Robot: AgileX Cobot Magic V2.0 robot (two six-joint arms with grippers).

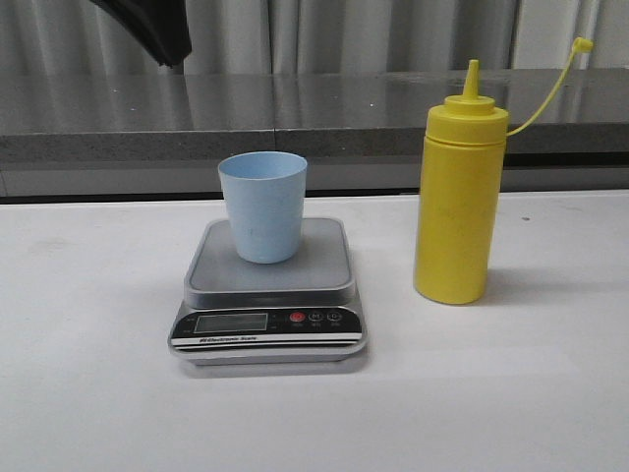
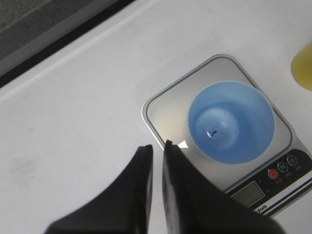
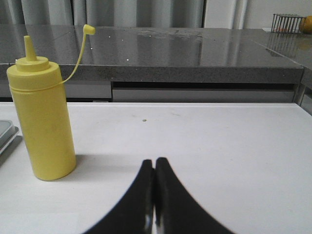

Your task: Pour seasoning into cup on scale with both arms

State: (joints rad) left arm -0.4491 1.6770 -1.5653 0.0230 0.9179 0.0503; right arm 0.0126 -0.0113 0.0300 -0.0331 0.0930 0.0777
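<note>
The pale blue cup (image 1: pixel 262 206) stands upright and empty on the steel platform of the silver-grey scale (image 1: pixel 270 315). The yellow seasoning bottle (image 1: pixel 456 197) stands upright on the white table to the right of the scale, nozzle uncapped, its cap hanging on the tether. My left gripper (image 2: pixel 157 145) hovers high above the scale's left edge, beside the cup (image 2: pixel 231 122); it is empty, its jaws only a narrow slit apart. My right gripper (image 3: pixel 155 160) is shut and empty, well above the table to the right of the bottle (image 3: pixel 43 122).
A grey stone counter (image 1: pixel 314 118) runs along the back behind the white table (image 1: pixel 88 393). Part of the black left arm (image 1: pixel 147 29) shows at the top left of the front view. A wire basket (image 3: pixel 288 22) sits far back on the right.
</note>
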